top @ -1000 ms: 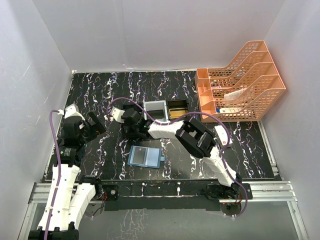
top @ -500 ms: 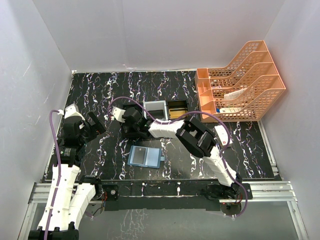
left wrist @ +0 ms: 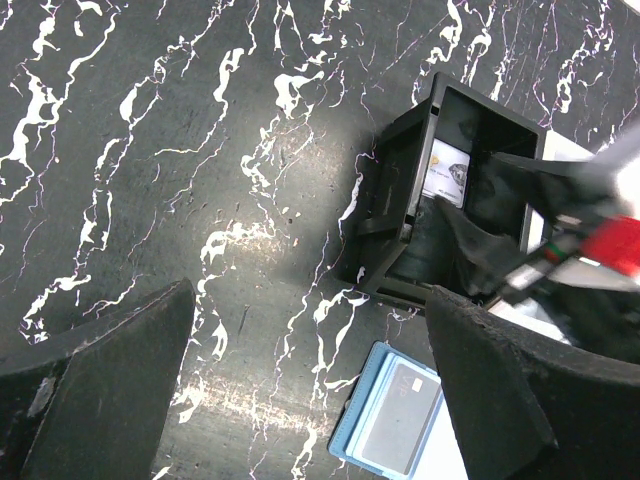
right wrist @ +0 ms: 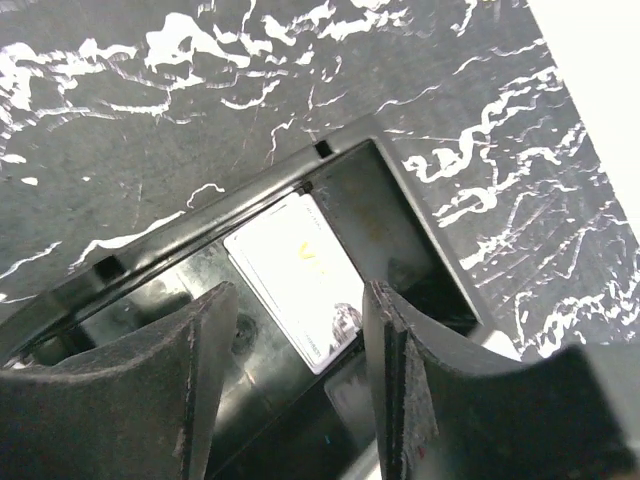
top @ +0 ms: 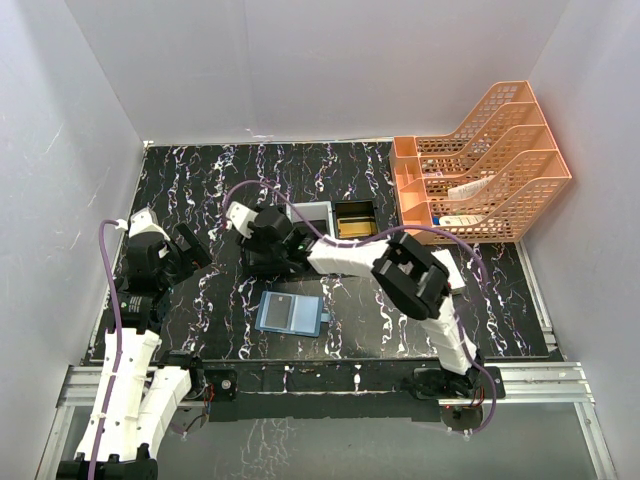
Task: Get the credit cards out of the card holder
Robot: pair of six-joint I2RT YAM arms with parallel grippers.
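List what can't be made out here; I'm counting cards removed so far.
- Top view: right tool covers the tray's left compartment.
- Left wrist: card holder partly behind the left tool's finger.
- Right wrist: white card's print blurred; anything beneath it hidden.

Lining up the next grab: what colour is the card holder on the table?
The card holder is blue, clearest in the top external view.

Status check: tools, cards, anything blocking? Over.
Left tool open, hovering empty. Right tool open above a light card in the black tray bin. Card holder lies open, grey card inside. Nothing covers it.
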